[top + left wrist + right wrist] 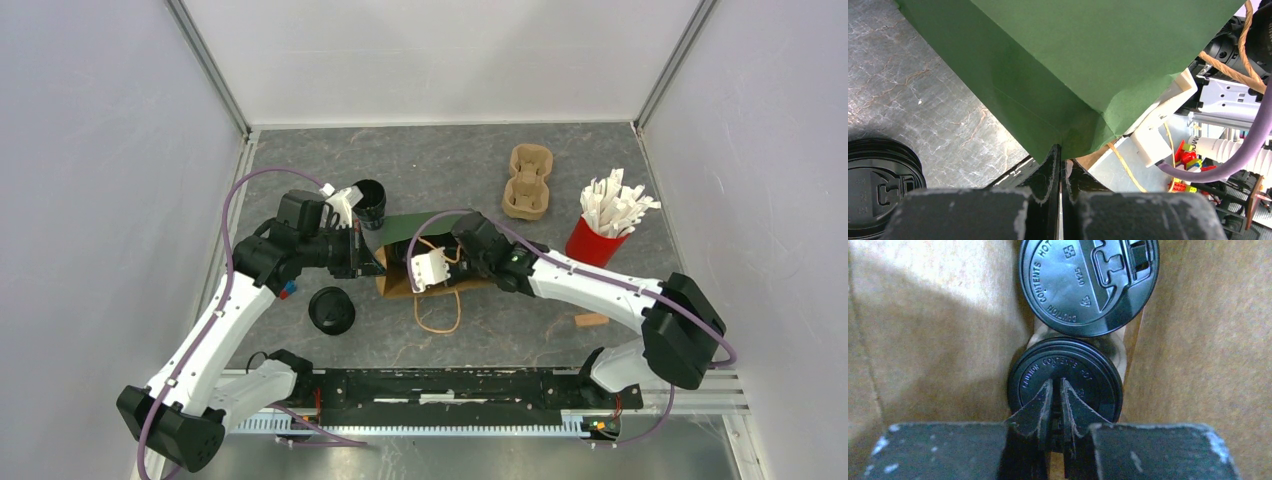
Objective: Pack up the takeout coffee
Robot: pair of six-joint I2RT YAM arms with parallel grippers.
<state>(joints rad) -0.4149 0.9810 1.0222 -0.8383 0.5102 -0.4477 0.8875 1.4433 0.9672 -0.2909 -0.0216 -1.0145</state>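
A green paper bag (408, 231) with a brown inside (928, 340) stands upright in the middle of the table. My left gripper (1061, 150) is shut on a folded edge of the bag (1088, 65). My right gripper (1058, 384) reaches inside the bag, its fingers closed on the lid of a takeout coffee cup (1065, 371). A second lidded cup (1089, 284) sits deeper in the bag, right behind the first. A stack of black lids lies on the table left of the bag and also shows in the left wrist view (879, 187). A black cup (370, 203) sits behind the bag.
A tan pulp cup carrier (528, 182) lies at the back right. Beside it stands a red cup of white packets (604, 228). A small wooden block (590, 320) lies near the right arm. The bag's string handle (437, 318) loops over the table in front.
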